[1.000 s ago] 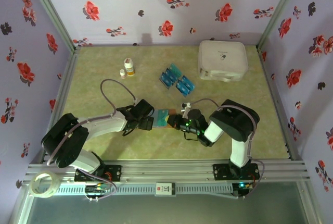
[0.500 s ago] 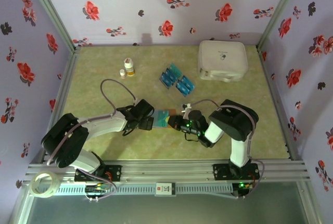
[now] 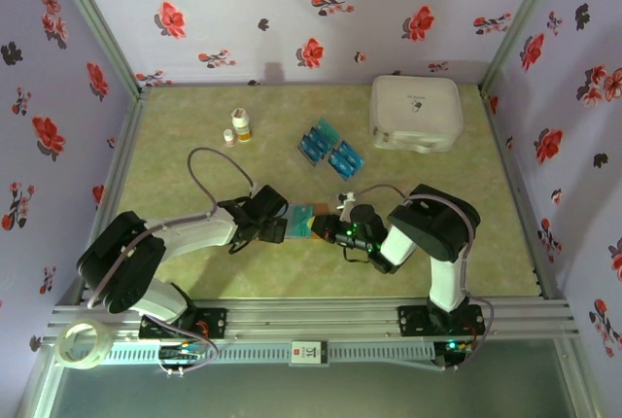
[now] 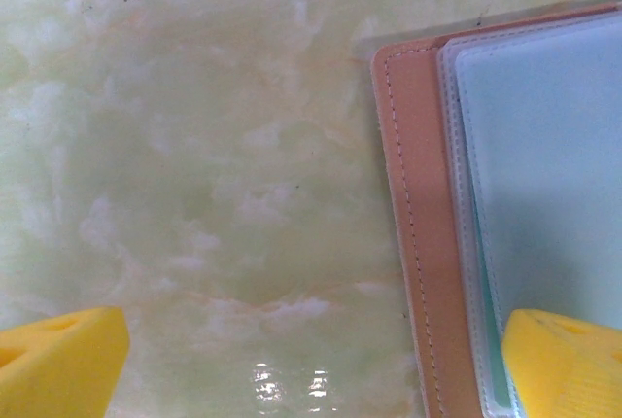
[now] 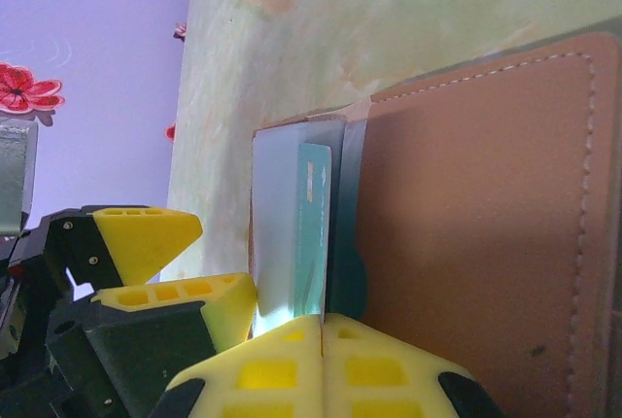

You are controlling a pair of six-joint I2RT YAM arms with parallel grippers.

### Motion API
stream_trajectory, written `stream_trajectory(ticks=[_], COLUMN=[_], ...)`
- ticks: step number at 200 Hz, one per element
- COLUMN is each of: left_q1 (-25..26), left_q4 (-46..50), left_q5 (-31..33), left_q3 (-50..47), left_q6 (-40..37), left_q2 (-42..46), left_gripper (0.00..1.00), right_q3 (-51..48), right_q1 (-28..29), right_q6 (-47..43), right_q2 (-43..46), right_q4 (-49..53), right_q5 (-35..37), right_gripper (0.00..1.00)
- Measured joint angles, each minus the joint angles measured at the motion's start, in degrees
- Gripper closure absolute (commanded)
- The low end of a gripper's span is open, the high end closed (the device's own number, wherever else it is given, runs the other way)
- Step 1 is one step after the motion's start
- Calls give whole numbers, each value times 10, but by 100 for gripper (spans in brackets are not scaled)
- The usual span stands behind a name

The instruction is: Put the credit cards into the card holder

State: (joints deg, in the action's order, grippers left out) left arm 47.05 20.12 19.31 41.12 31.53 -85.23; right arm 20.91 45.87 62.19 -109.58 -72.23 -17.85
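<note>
**Both My Grippers at the Card Holder**

From above, my left gripper (image 3: 281, 226) and right gripper (image 3: 327, 228) met at the card holder (image 3: 303, 220), near centre. Loose credit cards (image 3: 330, 149) lay farther back.

On the left wrist, my fingers (image 4: 60, 360) stood wide apart, one over the holder's edge.

On the right wrist, my fingertips (image 5: 292, 365) pressed together, touching a teal card (image 5: 313, 228) in the holder.

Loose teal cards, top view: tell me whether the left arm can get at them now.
Probably yes: the left pincer is open and empty at the flat brown leather wallet, and only bare table lies between it and the thin teal-blue rectangular cards.
</note>
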Motion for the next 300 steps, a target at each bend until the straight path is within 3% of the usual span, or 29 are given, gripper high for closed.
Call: stream_trajectory(ticks=[30,113,141,218,262,285,300], left_q1=[0,0,0,-29,-63,-70,-70], left_q4=[0,0,0,22,37,46,54], left_q5=[0,1,2,-21,-33,-35,-35], left_q3=[0,0,0,12,24,26,26], left_q6=[0,0,0,3,14,20,26], left_q2=[0,0,0,14,46,47,47], left_gripper=[0,0,0,0,0,0,0], right_q3=[2,10,24,90,137,160,174], right_q1=[0,-5,-6,-7,-7,-4,-2], right_q6=[0,6,3,-65,-116,-139,-154], right_q2=[-2,2,18,121,169,186,196], right_q4=[0,-10,26,311,476,539,577], right_q5=[-3,-32,-36,-1,36,53,65], right_gripper=[99,62,57,44,42,43,50])
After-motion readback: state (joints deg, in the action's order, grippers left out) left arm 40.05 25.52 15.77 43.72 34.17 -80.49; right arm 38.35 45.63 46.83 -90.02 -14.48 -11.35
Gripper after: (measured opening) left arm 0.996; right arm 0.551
